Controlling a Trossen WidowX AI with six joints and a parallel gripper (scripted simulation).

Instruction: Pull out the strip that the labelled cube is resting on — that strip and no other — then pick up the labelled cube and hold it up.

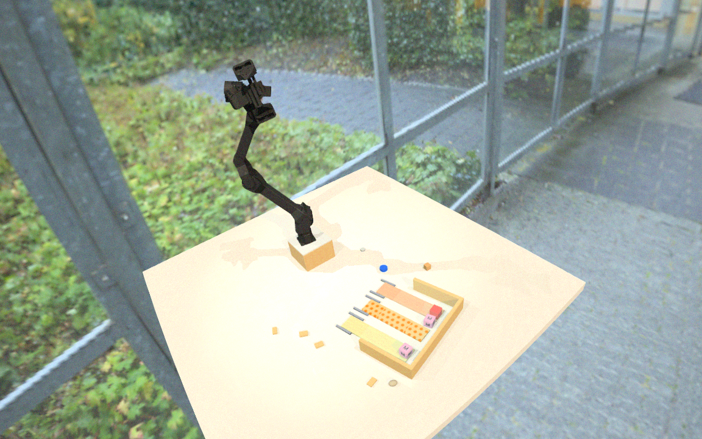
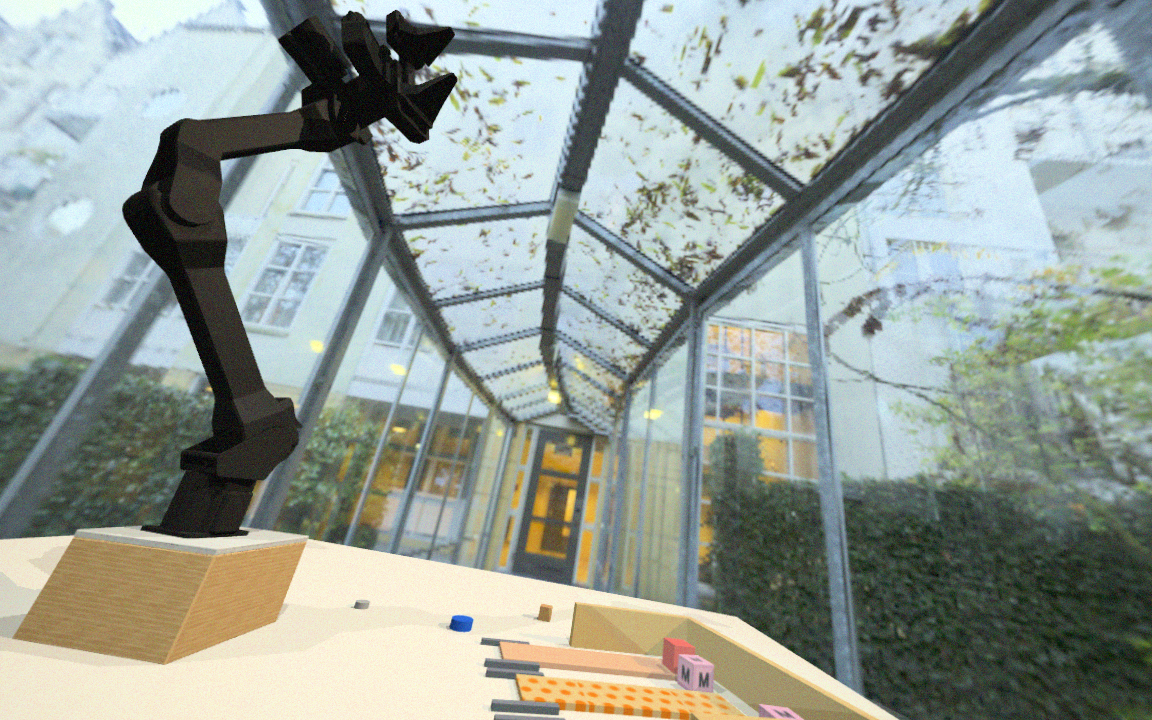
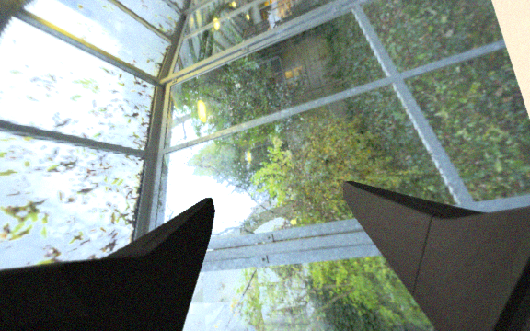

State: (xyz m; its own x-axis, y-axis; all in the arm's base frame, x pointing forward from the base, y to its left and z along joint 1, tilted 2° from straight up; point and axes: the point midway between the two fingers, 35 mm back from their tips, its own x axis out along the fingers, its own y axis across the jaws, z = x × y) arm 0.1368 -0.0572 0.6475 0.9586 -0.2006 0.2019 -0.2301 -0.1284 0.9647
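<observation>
A wooden tray lies on the table, open toward the arm. In it lie a salmon strip, an orange dotted strip and a yellow strip, each with a grey handle at its near end. A red cube sits on the salmon strip. A pink cube marked M sits between the salmon strip and the dotted strip. Another pink cube sits on the yellow strip. My gripper is open and empty, raised high above the base, far from the tray.
The arm stands on a wooden block. Small orange blocks, a blue disc, a small brown cube and a coin lie scattered on the table. Glass walls surround it.
</observation>
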